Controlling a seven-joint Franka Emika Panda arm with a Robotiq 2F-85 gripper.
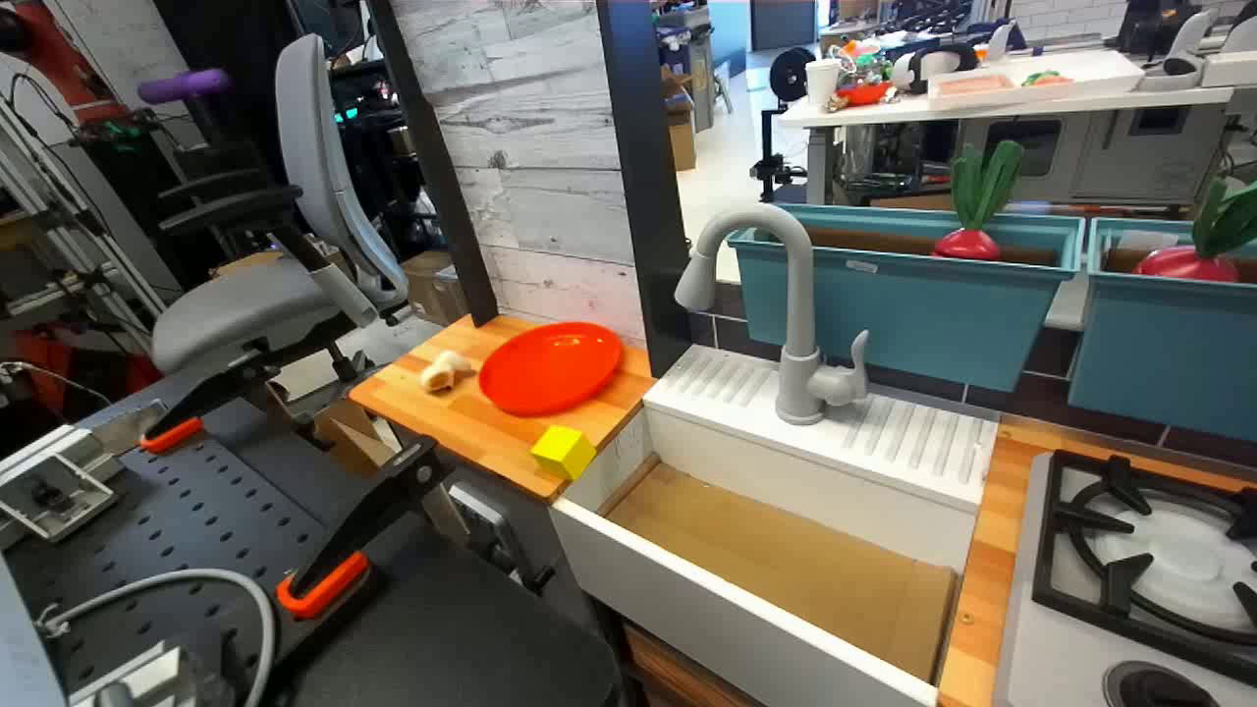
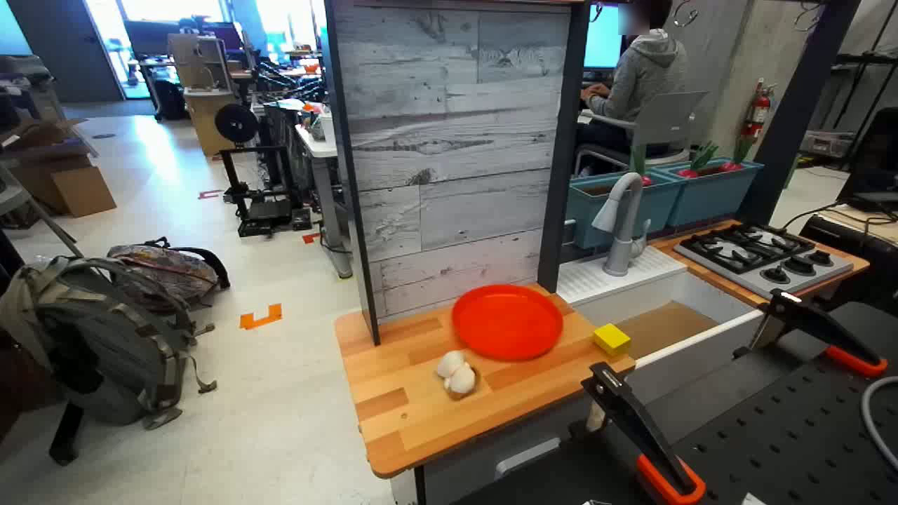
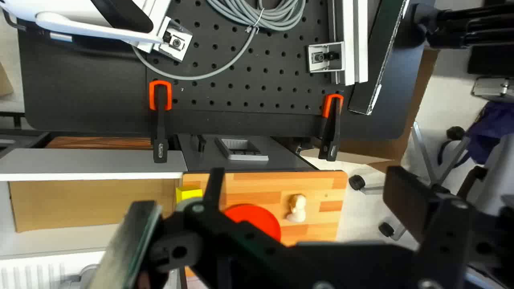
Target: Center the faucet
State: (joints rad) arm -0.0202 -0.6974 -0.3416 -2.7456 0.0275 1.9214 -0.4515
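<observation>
Planters (image 1: 913,304) stand close behind the faucet (image 1: 800,304), which rises from the ridged ledge (image 1: 918,432) at the back of the sink (image 1: 687,594), its spout (image 1: 709,245) pointing sideways toward the panel (image 1: 545,147) and near the dark post (image 1: 646,177). Cardboard (image 1: 776,540) lines the sink's bottom. On one side of it is the stove (image 1: 1159,550); on the other, the table (image 1: 422,407) bears a plate (image 1: 550,368) and a pale lump (image 1: 444,372) like garlic, with a yellow block (image 1: 563,453) at the edge nearest the sink. Looking down in the wrist view, I see the pincer (image 3: 271,192) with its jaws spread wide; it covers part of the plate, and one finger (image 3: 124,241) cuts across the faucet in the corner. Clamps (image 3: 160,120) sit at the edge of the pegboard (image 3: 249,96) facing the sink. By my count there is one faucet, one plate, one block, two planters and two clamps; in an exterior view I make out three radishes (image 2: 732,166) in the planters and three knobs (image 2: 800,264) on the stove. Whether the lump is one piece or two, I can't tell. Further off, one person (image 2: 652,70) sits before a screen (image 2: 602,35), and two backpacks (image 2: 105,337) slump on the floor (image 2: 280,407).
</observation>
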